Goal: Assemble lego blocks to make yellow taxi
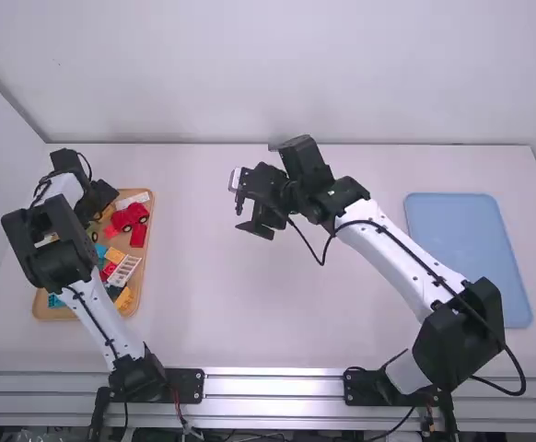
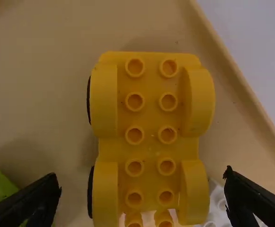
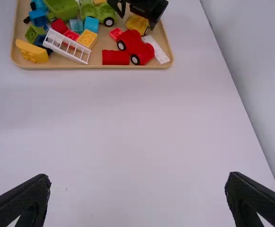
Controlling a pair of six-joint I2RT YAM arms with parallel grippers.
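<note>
At the nearer part of the tan wooden tray [image 3: 95,67], on the table's left, a yellow curved plastic block [image 3: 32,52] and a white ladder-shaped plastic piece [image 3: 66,46] are laid among mixed bricks, presumably as a stock of parts. A pale blue flat tray [image 1: 468,258] is set on the right.

The black two-finger right gripper [image 3: 138,178] is held over the table's middle, its fingers wide apart with nothing gripped, probably so that the tray is left free for the other arm.

Farther along the wooden tray, a red plastic toy car [image 3: 136,47] is seen. Towards its far end is placed the studded yellow plastic car base [image 2: 147,113] with black wheels, likely meant as the taxi's underside. It is straddled by the black two-finger left gripper [image 2: 141,182]: the fingers are spread, one on each side, with visible gaps, so nothing is clamped.
</note>
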